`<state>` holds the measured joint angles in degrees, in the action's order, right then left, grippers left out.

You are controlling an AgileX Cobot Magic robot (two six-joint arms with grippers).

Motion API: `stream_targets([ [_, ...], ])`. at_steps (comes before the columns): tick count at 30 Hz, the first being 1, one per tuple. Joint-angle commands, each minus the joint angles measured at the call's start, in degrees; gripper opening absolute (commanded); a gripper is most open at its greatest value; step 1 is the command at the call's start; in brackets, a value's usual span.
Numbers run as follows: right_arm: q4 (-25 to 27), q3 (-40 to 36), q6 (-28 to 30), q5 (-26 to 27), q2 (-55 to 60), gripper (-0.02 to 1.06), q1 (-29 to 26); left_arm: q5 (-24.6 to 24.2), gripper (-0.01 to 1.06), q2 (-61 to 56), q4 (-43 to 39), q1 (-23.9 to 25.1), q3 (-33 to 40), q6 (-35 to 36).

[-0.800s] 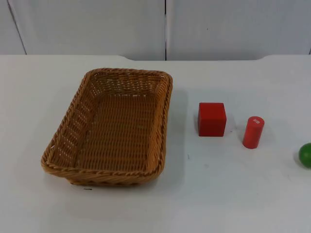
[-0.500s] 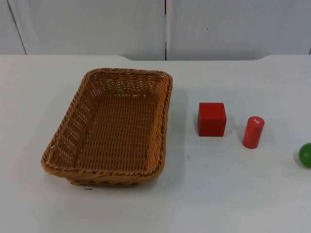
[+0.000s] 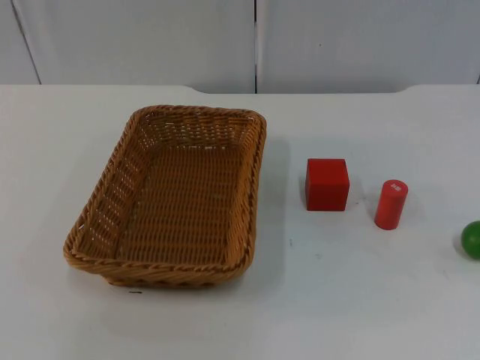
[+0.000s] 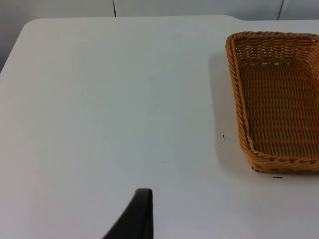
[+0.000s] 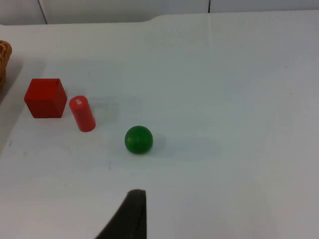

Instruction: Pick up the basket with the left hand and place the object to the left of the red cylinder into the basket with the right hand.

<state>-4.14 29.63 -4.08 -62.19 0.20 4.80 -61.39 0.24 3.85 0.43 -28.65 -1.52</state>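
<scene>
An empty woven basket [image 3: 176, 196] rests on the white table, left of centre. A red cube [image 3: 327, 184] stands just to the left of the red cylinder [image 3: 391, 204], which is upright. My left gripper [image 4: 135, 216] hangs over bare table well to the left of the basket [image 4: 276, 99], touching nothing. My right gripper [image 5: 130, 214] hangs short of the cube [image 5: 46, 98] and the cylinder [image 5: 82, 113], apart from both. Both arms wait.
A green ball [image 3: 472, 239] lies at the table's right side, right of the cylinder; in the right wrist view the ball [image 5: 138, 139] is the nearest thing to my gripper. The grey partition wall [image 3: 255, 41] closes the table's far edge.
</scene>
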Motion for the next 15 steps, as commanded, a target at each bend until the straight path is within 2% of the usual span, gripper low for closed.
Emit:
stream_targets([
  [1,-0.3,-0.1,0.2,0.4,-0.2,1.04,0.3,-0.1,1.05,-0.2,-0.2,0.3,0.3,0.2],
  [15,-0.3,-0.1,0.2,0.4,-0.2,1.04,0.3,-0.1,1.05,-0.2,-0.4,0.3,0.3,0.4],
])
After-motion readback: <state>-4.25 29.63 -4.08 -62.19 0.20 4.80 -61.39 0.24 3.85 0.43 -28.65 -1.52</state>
